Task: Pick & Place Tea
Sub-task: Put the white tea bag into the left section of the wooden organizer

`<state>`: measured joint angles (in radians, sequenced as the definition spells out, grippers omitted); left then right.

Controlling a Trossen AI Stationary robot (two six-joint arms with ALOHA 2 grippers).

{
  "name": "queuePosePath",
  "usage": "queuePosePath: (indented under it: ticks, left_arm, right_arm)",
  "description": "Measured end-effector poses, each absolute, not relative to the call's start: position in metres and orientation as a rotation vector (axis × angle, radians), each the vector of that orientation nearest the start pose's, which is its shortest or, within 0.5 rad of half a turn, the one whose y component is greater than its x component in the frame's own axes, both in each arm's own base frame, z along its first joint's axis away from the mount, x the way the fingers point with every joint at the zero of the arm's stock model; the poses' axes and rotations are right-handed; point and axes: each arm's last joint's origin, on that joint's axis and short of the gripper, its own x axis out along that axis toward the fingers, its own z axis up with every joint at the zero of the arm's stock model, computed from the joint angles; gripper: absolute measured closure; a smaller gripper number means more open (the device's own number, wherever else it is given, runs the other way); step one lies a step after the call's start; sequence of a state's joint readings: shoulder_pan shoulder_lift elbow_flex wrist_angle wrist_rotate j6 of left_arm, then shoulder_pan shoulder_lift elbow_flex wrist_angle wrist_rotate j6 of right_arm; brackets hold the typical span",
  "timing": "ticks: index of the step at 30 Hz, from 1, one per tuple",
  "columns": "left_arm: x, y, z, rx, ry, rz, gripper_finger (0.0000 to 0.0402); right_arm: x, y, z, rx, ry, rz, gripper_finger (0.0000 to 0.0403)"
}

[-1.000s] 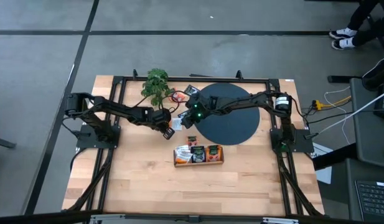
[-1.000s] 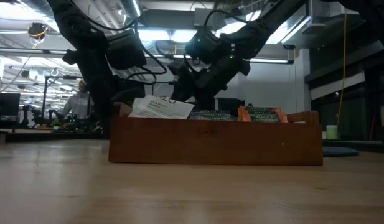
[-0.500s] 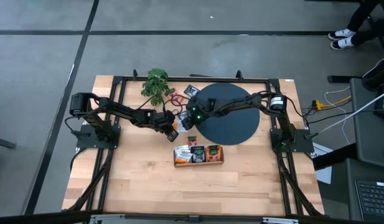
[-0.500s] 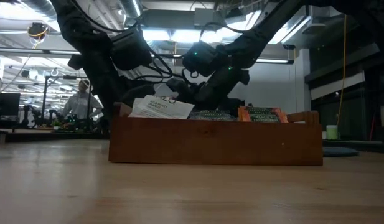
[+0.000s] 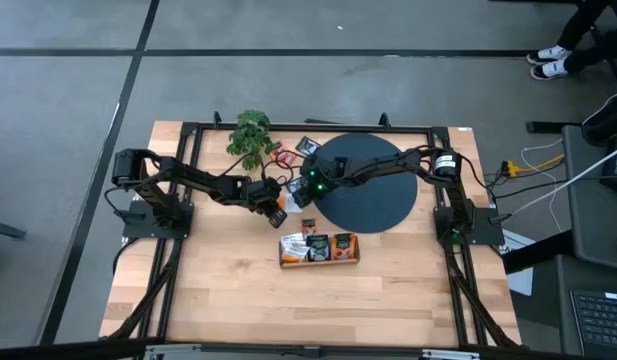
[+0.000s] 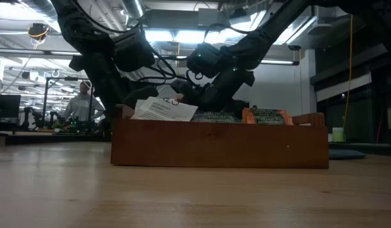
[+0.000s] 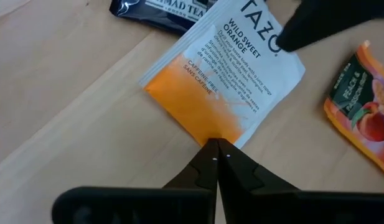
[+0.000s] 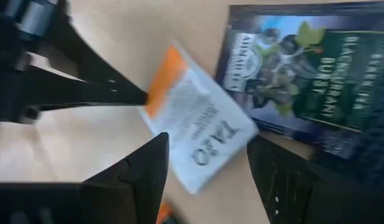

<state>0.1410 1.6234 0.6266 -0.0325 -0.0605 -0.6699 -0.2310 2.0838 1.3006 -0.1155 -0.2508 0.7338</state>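
A white-and-orange tea packet (image 7: pixel 226 74) sits left of the black disc (image 5: pixel 373 190), between my two grippers. My left gripper (image 7: pixel 216 149) is shut at the packet's orange end. My right gripper (image 8: pixel 207 168) comes from the disc side and is open. Its fingers (image 8: pixel 145 171) stand on either side of the packet's white end (image 8: pixel 210 146), and one fingertip (image 7: pixel 316 25) shows above that end. Whether it touches, I cannot tell. A dark packet (image 8: pixel 304 74) and an orange peach packet (image 7: pixel 363 106) lie on the wood close by. My left gripper pinches the packet's orange corner (image 7: pixel 207 127) between its two fingertips. The fingers slant down from the table's left side. The packet stretches flat away from the fingertips and overlaps the dark packet. I cannot tell whether it rests on the table.
A low wooden box (image 5: pixel 319 248) with several tea packets stands toward the near edge. A small green plant (image 5: pixel 251 135) stands at the far left, with loose packets (image 5: pixel 308 145) beside it. Bare wood lies near the front edge. A person (image 6: pixel 83 104) stands in the room behind.
My right gripper has sunk a little toward the packet and is still moving. It stays open.
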Motion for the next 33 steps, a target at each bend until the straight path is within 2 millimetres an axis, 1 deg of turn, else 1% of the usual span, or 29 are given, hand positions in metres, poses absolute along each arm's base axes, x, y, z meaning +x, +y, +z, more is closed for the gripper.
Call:
queuePosePath:
  ticks: [3,7,14,18,19,26,33]
  left_arm:
    - [0.266,0.04,0.112,-0.662,0.909,0.524,0.0399]
    - [0.266,0.04,0.112,-0.663,0.902,0.525,0.0399]
    - [0.266,0.04,0.112,-0.673,0.897,0.53,0.0398]
    - [0.267,0.04,0.115,-0.682,0.889,0.514,0.0398]
    - [0.266,0.04,0.116,-0.683,0.885,0.512,0.0398]
    - [0.26,0.039,0.128,-0.652,0.883,0.482,0.0398]
    - [0.243,0.037,0.148,-0.618,0.933,0.505,0.0398]
  right_arm:
    - [0.417,-0.09,0.129,0.923,0.84,-0.299,0.0196]
    - [0.417,-0.09,0.13,0.921,0.831,-0.292,0.0231]
    - [0.417,-0.09,0.13,0.879,0.84,-0.254,0.0323]
    - [0.417,-0.09,0.13,0.866,0.842,-0.248,0.0382]
    - [0.417,-0.09,0.13,0.855,0.843,-0.243,0.0392]
    - [0.417,-0.089,0.13,0.84,0.846,-0.218,0.0396]
    - [0.419,-0.088,0.134,0.85,0.846,-0.152,0.0397]
